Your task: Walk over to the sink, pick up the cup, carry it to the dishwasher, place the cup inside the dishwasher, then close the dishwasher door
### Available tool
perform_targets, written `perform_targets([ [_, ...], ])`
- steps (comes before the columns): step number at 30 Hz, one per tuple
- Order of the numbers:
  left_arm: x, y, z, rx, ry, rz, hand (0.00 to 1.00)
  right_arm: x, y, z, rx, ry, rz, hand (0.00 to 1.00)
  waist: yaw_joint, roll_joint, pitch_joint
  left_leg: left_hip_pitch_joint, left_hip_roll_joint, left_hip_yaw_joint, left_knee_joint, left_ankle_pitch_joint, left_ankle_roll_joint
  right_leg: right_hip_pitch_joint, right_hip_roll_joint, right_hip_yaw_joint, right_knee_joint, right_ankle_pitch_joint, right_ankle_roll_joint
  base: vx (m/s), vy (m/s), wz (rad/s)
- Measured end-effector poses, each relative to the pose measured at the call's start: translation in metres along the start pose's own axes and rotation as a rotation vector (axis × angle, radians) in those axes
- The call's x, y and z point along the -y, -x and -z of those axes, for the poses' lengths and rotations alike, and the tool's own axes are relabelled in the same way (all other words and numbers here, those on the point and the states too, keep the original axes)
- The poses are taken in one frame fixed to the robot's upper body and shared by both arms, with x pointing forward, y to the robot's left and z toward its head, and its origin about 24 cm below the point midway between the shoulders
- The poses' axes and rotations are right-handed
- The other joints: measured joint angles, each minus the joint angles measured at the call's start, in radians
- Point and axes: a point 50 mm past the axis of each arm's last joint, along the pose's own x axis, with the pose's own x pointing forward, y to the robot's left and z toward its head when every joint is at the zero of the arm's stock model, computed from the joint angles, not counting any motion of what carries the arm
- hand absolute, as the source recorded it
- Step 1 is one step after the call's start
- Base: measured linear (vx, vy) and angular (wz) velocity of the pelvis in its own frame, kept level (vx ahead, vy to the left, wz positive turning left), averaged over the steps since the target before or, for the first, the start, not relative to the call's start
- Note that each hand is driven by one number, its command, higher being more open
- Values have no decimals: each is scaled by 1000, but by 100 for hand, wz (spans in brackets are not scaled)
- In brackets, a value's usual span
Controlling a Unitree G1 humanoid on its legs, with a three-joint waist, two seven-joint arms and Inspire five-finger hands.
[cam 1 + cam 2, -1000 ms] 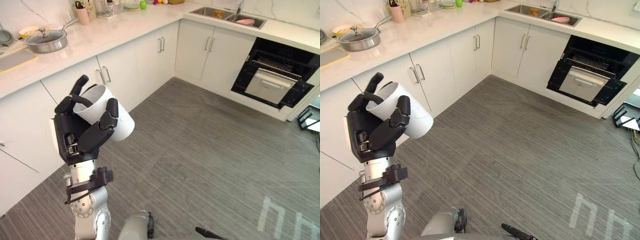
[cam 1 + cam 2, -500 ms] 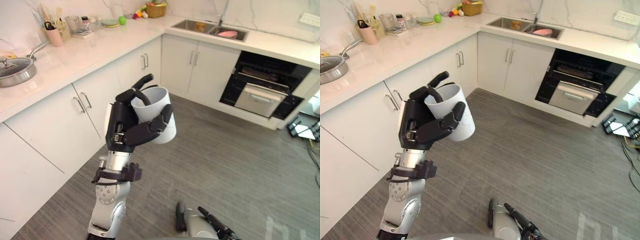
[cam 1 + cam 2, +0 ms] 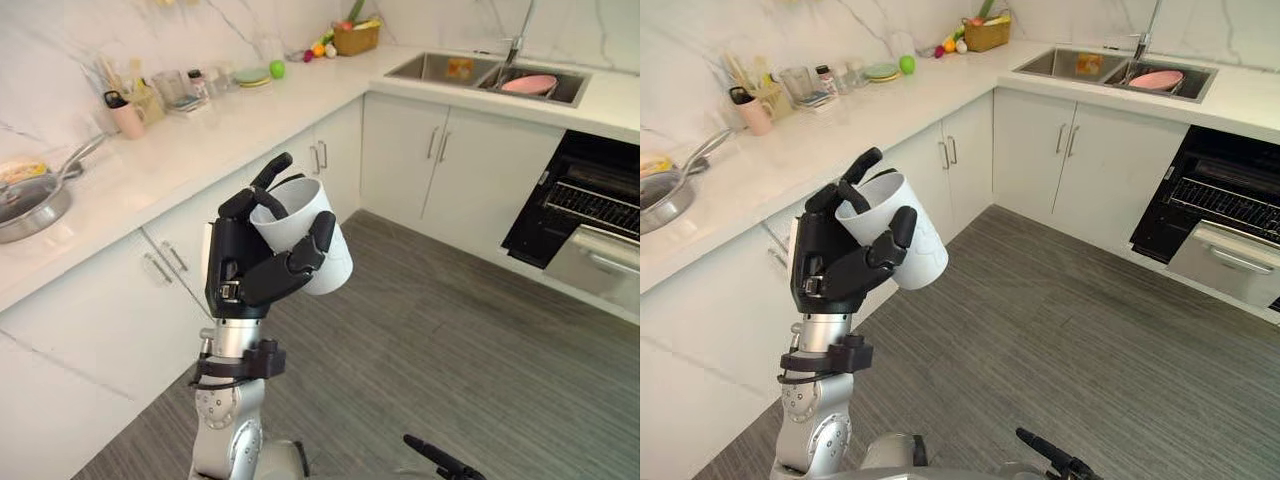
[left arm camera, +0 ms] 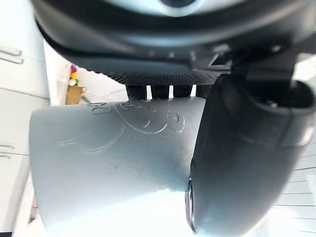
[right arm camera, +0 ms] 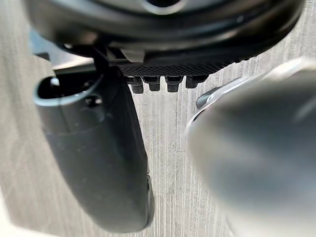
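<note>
- Left hand (image 3: pixel 240 270): raised on an upright forearm in front of the cabinets (image 3: pixel 120 320), out over the floor. Fingers hook over the rim and the thumb presses the outer wall, so it is clamped on the cup.
- Cup (image 3: pixel 928 262): white and plain, held in the left hand, tilted with its mouth towards the countertop. It is well apart from both sink and dishwasher. The left wrist view shows a faint raised pattern on its wall.
- Right hand (image 5: pixel 98 153): low, above the striped floor. It is fully open.
- Countertop (image 3: pixel 210 140): pale, L-shaped, with white cabinet doors beneath.
- Pan (image 3: pixel 25 205): lidded and metal, at the near left end of the countertop, handle pointing along the wall.
- Pink mug (image 3: pixel 128 118): holds utensils and stands by the back edge, with jars just beside it.
- Plates (image 3: pixel 250 76) and a green fruit (image 3: pixel 277 69): near the far corner.
- Basket (image 3: pixel 355 38): in the far corner, with small fruits just beside it.
- Sink (image 3: pixel 440 68): steel, set in the right-hand run, with a tap (image 3: pixel 517 35) at its back edge and a pink dish (image 3: pixel 530 84) in its right basin.
- Dishwasher (image 3: pixel 590 225): under the countertop to the right of the sink, its dark inside and rack on show.
- Floor (image 3: pixel 450 360): grey and striped.
</note>
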Motion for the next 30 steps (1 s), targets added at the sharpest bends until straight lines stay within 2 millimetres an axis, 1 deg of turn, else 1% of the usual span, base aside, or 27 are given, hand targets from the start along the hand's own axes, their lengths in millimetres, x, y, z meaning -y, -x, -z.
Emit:
perform_targets([
  [2,0,4,6,-34,-1,-9,0,-4,-1,3,-14,13,-2,100,15,0,-1,9,-33,-72,-118,146,-20,42,-13,64,-15,-22,35,524,213,-97],
  [3,0,7,11,-61,1,-10,0,-2,-2,7,-23,12,8,100,18,-13,-12,37,-40,-63,-123,222,28,67,-32,100,-13,-42,57,627,300,-67],
  [4,0,8,15,-80,1,1,0,-4,-2,12,-36,-8,7,100,10,-43,-23,45,-65,-41,-105,206,46,65,-64,111,6,-56,67,709,328,-54],
  [5,-1,9,18,-96,-6,10,0,-7,-4,16,-44,-40,12,100,-6,-68,-21,47,-70,-19,-23,120,58,64,-78,117,67,-55,69,496,209,-23],
  [6,-2,9,19,-101,-9,11,0,-7,-4,18,-48,-51,16,100,-7,-72,-23,50,-71,-15,-9,106,58,64,-81,115,83,-55,69,462,189,-39],
  [7,-4,10,24,-126,-19,30,0,-5,-4,26,-59,-96,47,100,-8,-84,-33,83,-72,2,28,53,66,52,-91,91,189,-52,74,339,146,-44],
  [8,-5,10,23,-129,-25,50,0,-4,-5,31,-57,-164,73,100,-11,-95,-33,146,-74,25,22,3,66,4,-112,43,360,-36,101,422,185,-57],
  [9,-4,9,21,-122,-26,63,0,-6,-5,33,-54,-191,80,100,-9,-103,-33,181,-78,43,1,-15,67,-42,-133,17,476,-13,132,379,173,-76],
  [10,-3,8,17,-107,-22,81,0,-4,-5,34,-35,-228,104,100,-8,-111,-31,255,-88,79,-48,-42,83,-144,-176,-14,697,39,129,278,118,-74],
  [11,-1,7,17,-103,-21,88,0,-4,-5,35,-31,-234,109,100,-11,-108,-32,291,-85,91,-70,-49,85,-186,-184,-26,764,22,101,310,129,-76],
  [12,2,5,18,-99,-22,100,0,-4,-4,33,-14,-243,102,100,-37,-98,-43,339,-68,108,-107,-49,72,-260,-179,-68,802,-21,76,349,125,-59],
  [13,7,0,17,-89,-27,127,0,-7,-4,31,4,-237,87,100,-57,-95,-52,370,-43,133,-135,-55,62,-334,-154,-109,758,-65,80,289,105,-50],
  [14,10,-3,17,-81,-25,146,0,-9,-4,30,13,-241,77,100,-60,-94,-51,386,-31,142,-144,-58,57,-360,-141,-135,711,-79,78,418,70,-46],
  [16,19,-15,16,-57,-15,192,0,-14,-4,27,28,-240,60,100,-93,-90,-44,446,23,176,-162,-73,29,-404,-88,-244,398,-64,70,454,12,-43],
  [17,20,-18,15,-52,-15,198,0,-14,-4,26,32,-234,63,100,-94,-90,-44,463,30,190,-163,-80,18,-404,-77,-261,313,-30,70,343,-12,-58],
  [18,21,-21,14,-42,-15,203,0,-13,-4,26,33,-222,80,100,-93,-94,-44,508,28,220,-164,-100,-10,-390,-65,-287,160,76,55,466,-42,-66],
  [19,20,-21,14,-39,-17,199,0,-9,-3,30,36,-215,123,100,-92,-112,-48,556,1,243,-159,-131,-33,-380,-90,-310,90,236,24,491,-58,-59],
  [20,20,-21,15,-41,-13,192,0,-5,-3,33,35,-211,151,100,-93,-115,-49,581,-1,249,-151,-158,-43,-381,-96,-318,123,282,-79,544,-52,-50],
  [21,21,-16,20,-66,12,161,0,7,0,25,72,-216,222,100,-98,-57,-47,600,40,283,-130,-197,-65,-384,-54,-327,172,234,-66,327,-29,-46],
  [22,23,-15,21,-70,23,158,0,9,1,21,87,-221,254,100,-92,-37,-45,600,56,308,-108,-205,-63,-391,-33,-313,181,197,-63,386,-86,-65],
  [23,24,-14,21,-72,22,165,0,6,1,19,96,-230,276,100,-89,-37,-32,585,83,332,-11,-205,-62,-385,-16,-313,200,131,-74,242,-86,-51],
  [24,24,-14,21,-73,21,166,0,6,1,19,95,-235,278,100,-90,-38,-31,576,94,338,20,-205,-61,-380,-13,-318,200,118,-73,361,-169,-51],
  [25,25,-13,21,-74,27,167,0,4,1,19,100,-253,279,100,-80,-22,-22,519,173,348,210,-194,-45,-345,-6,-360,207,65,-63,328,-75,-49],
  [26,28,-15,18,-43,44,154,0,6,5,20,122,-243,283,100,-74,-38,-4,402,251,289,566,-125,11,-321,-22,-378,291,8,-66,369,-72,-60],
  [28,28,-11,19,-45,55,127,0,11,7,20,131,-232,289,100,-63,-6,-9,282,294,194,786,-87,4,-290,27,-357,286,-17,-81,240,-12,-60],
  [29,27,-8,19,-53,47,118,0,15,8,19,140,-208,290,100,-56,3,-15,193,302,169,868,-92,12,-247,55,-339,241,-25,-92,377,-39,-68],
  [30,24,-6,19,-59,36,118,0,15,8,19,144,-166,293,100,-55,-3,-20,131,284,178,837,-129,22,-199,62,-322,181,-21,-85,283,-14,-62],
])
